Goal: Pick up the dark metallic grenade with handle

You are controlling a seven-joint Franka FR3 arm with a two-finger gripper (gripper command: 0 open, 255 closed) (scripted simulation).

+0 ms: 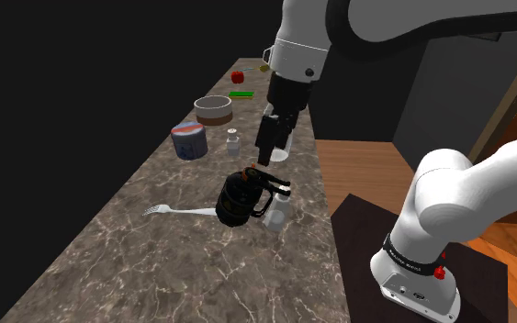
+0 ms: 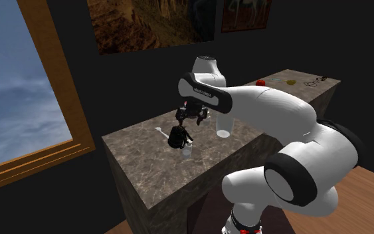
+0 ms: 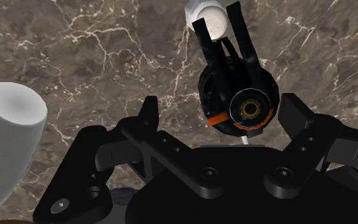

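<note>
Nearest the lens in the wrist view, the black gripper (image 3: 222, 109) stands wide open, one finger on either side of the dark grenade (image 3: 234, 89) and neither touching it. We place the grenade upright on the marbled counter (image 1: 137, 266), directly below the gripper, with a small white bottle (image 1: 279, 211) just beside its handle side and a fork (image 1: 178, 212) lying near its other side. We judge the step in hand to be the descent that precedes closing. To do it well, we would lower straight down with the round, orange-ringed cap centred between the fingers, so that the pads meet the bare flanks of the body rather than the handle, which runs toward the bottle. We would close only once the fingertips sit below the cap, and steer clear of the white cup (image 3: 9, 127) near the gripper.
</note>
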